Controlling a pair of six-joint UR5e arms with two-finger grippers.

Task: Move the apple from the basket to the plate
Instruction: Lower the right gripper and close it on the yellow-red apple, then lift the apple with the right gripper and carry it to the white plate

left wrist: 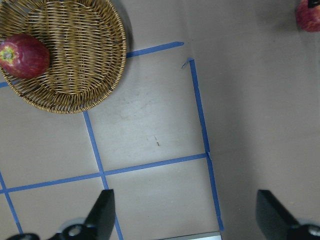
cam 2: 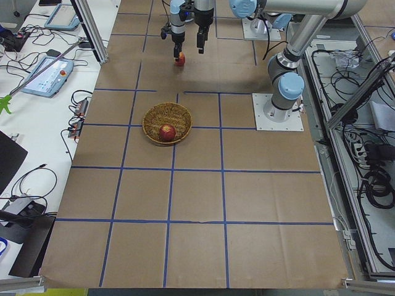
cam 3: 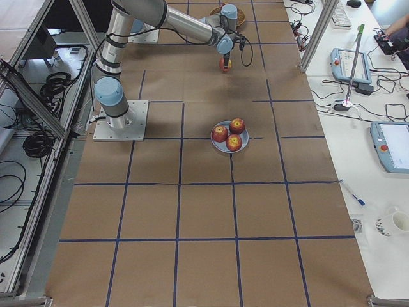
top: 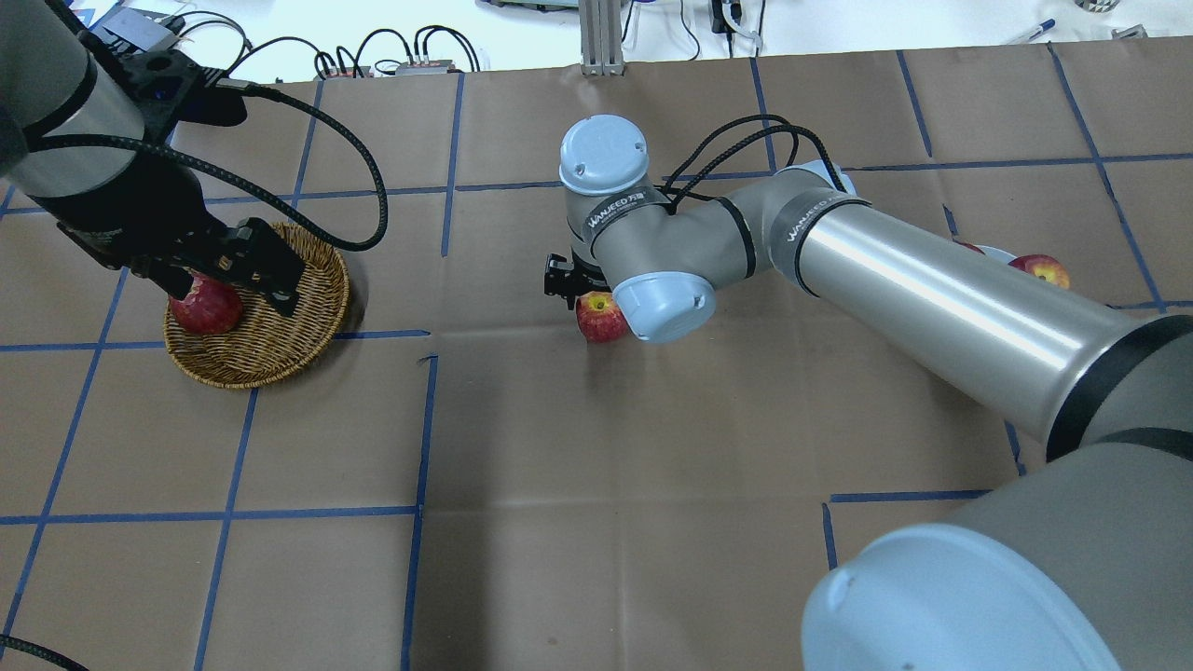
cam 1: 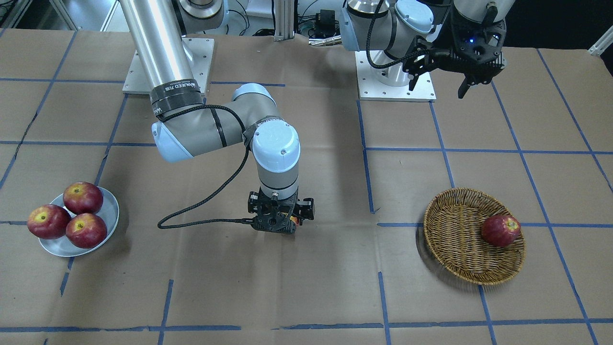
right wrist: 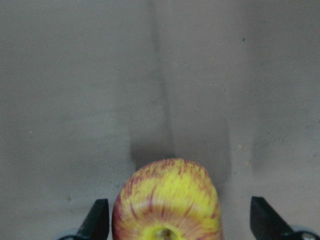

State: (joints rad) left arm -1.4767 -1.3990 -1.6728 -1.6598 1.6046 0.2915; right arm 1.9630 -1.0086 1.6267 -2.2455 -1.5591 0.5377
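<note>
The apple (right wrist: 167, 200) is out of the basket (cam 1: 459, 258) and is seen mid-tabletop, well apart from the plate (cam 1: 111, 211). It is straddled by the right gripper (right wrist: 180, 210), fingers spread wide and not touching it, so grasp and carry are left to do. The left gripper (left wrist: 186, 199) is held wide open and empty.

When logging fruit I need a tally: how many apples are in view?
5. Three red apples on the plate, one dark red apple in the basket, and the yellow-streaked apple mid-table between the right pincer's open fingers. None appears hidden.
</note>
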